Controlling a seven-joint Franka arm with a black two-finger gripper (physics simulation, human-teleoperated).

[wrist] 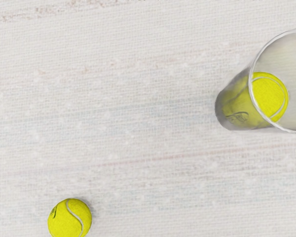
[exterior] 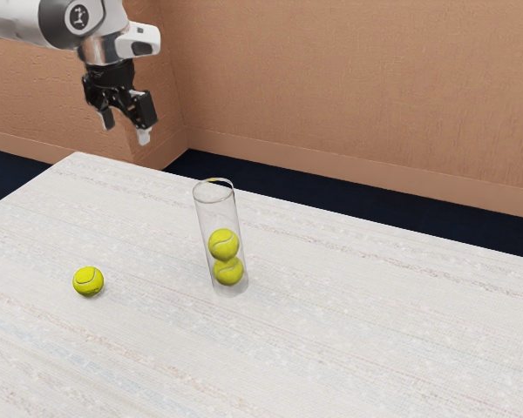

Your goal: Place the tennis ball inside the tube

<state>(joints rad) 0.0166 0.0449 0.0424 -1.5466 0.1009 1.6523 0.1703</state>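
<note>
"Where is the ball (exterior: 88,280)?"

"It lies loose on the table (exterior: 349,348), outside the tube (exterior: 206,218) and well apart from it, toward the exterior view's left."

"And the tube itself?"

"It stands upright on the table, clear-walled, with two balls inside: a lower ball (exterior: 228,272) near its base and an upper ball (exterior: 223,244) resting on that one. (Stacked rather neatly, those two.) There is clear space in the tube above the upper ball."

"Does the gripper (exterior: 126,130) have anything?"

"Nothing. Its two fingers stand apart with nothing between them, and it hangs from the arm (exterior: 30,19) high above the table, touching neither the ball nor the tube. The wrist view looks down on the ball and on the tube's round rim."

"What lies beyond?"

"A dark floor (exterior: 331,198) past the table's far edge, then a brownish-orange wall (exterior: 357,78) with a baseboard (exterior: 366,170) along its foot."
</note>
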